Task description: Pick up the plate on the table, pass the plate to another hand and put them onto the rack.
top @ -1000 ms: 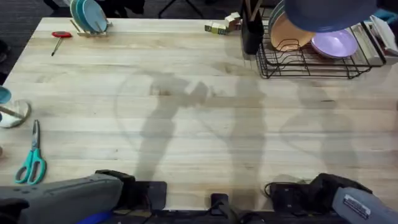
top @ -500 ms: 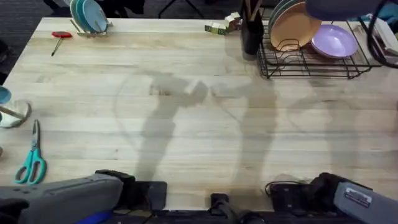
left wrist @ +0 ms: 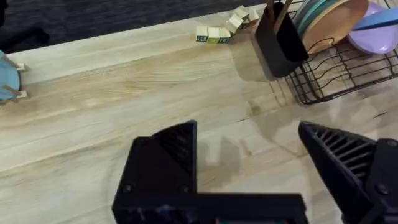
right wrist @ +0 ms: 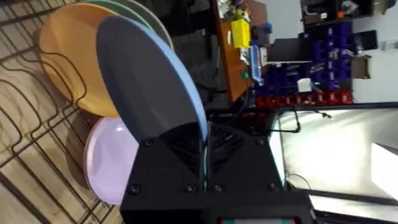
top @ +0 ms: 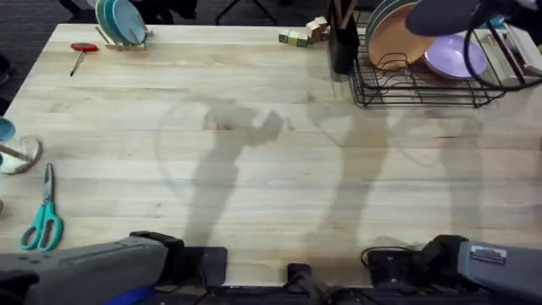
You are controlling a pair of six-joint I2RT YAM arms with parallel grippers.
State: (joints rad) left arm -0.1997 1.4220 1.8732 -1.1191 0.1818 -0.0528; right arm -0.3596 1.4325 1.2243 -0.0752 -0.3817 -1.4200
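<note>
Light-blue plate (right wrist: 149,93): held edge-on by the right end effector (right wrist: 205,163), whose fingers are closed on its rim; plate is carried above the black wire rack (right wrist: 37,130), at the far right of the bench (top: 254,169). In the overhead view the plate (top: 440,15) is seen as a dark blurred shape over the rack (top: 423,85), overlapping the items inside.

Rack contents: orange plate (right wrist: 68,56) standing upright in a slot, w/ a greenish plate's edge (right wrist: 146,15) just behind it; purple plate (right wrist: 109,158) lying tilted beside the orange one. The blue plate is located in front of the orange plate in the right wrist view; whether it touches the wires cannot be told.

Left end effector (left wrist: 249,168): shown in the left wrist view w/ fingers spread wide apart, nothing between them, above bare bench wood.

Beside the rack: black utensil holder (top: 343,38) w/ sticks, then small blocks (top: 301,36) at the far edge. Far left corner: wooden holder w/ teal plates (top: 121,24), red-handled tool (top: 81,51) near it. Left edge: teal scissors (top: 42,216).
</note>
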